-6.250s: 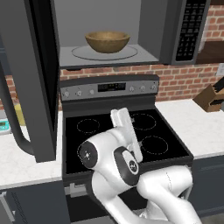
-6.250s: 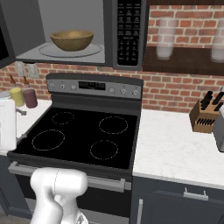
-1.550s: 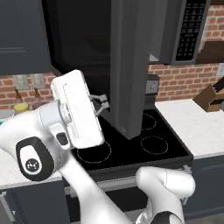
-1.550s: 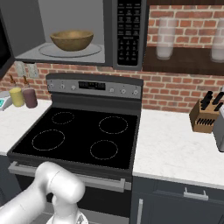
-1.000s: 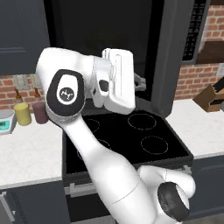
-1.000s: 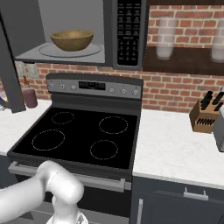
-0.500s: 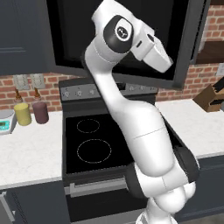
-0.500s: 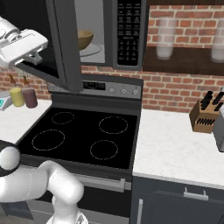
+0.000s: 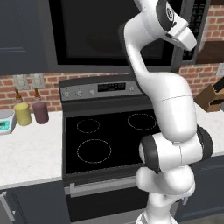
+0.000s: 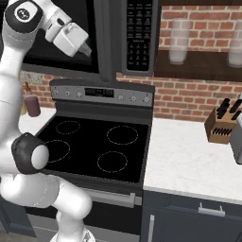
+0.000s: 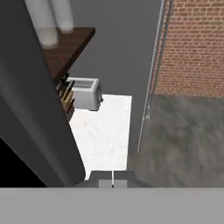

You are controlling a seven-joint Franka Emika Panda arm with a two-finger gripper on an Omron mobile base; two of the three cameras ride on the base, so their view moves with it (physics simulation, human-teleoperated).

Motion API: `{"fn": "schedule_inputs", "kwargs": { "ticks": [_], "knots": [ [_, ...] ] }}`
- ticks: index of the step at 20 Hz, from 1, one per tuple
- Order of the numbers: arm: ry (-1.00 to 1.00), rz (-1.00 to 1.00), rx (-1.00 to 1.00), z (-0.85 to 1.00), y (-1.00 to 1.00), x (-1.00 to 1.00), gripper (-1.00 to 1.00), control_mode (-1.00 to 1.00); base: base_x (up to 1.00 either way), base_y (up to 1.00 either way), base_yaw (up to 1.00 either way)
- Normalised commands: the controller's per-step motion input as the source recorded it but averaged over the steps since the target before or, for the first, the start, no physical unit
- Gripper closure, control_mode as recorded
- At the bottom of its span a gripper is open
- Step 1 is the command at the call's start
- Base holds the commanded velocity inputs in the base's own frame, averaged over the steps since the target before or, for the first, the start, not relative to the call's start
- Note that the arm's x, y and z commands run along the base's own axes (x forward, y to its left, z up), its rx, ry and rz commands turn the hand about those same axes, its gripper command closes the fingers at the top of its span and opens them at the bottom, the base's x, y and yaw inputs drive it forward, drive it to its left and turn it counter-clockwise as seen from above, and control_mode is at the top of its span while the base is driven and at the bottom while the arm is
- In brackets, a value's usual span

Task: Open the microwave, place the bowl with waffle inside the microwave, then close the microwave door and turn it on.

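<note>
The arm reaches high over the black four-burner stove, and its tool sits up against the front of the microwave door, at the door's right-hand part next to the upright grey edge; whether it actually touches the glass cannot be told. The tool's fingers are brought together with nothing between them. In the left base view the white hand ends near the door's right edge, with the tool just left of the black keypad. The microwave surrounds the tool: its wide dark window spreads away to the tool's left, and the keypad panel stands just to its right. The door looks nearly shut but still slightly ajar, its right edge standing out in front of the keypad panel, so the cavity behind the dark glass cannot be made out, and neither the bowl nor the waffle can be seen. Well below the tool lies the stove with its control strip, and further right the white desk carries a wooden knife block. The hand view looks past the door's curved dark edge down at the desk, where a silver toaster stands beside the knife block.
</note>
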Motion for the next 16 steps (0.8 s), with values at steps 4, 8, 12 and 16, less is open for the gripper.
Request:
{"fn": "schedule_inputs", "kwargs": {
  "ticks": [4, 8, 12, 16],
  "knots": [
    [0.0, 0.5, 0.08, -0.21, -0.68, 1.0, 1.0, -1.0, 0.0, 0.0, 0.0],
    [-0.02, 0.51, 0.01, -0.54, -0.28, 1.0, 1.0, -1.0, 0.0, 0.0, 0.0],
    [-0.05, 0.49, -0.01, -0.79, -0.02, 1.0, 1.0, -1.0, 0.0, 0.0, 0.0],
    [-0.17, 0.42, -0.09, -0.97, 0.0, 1.0, 1.0, -1.0, 0.0, 0.0, 0.0]
  ]
}}
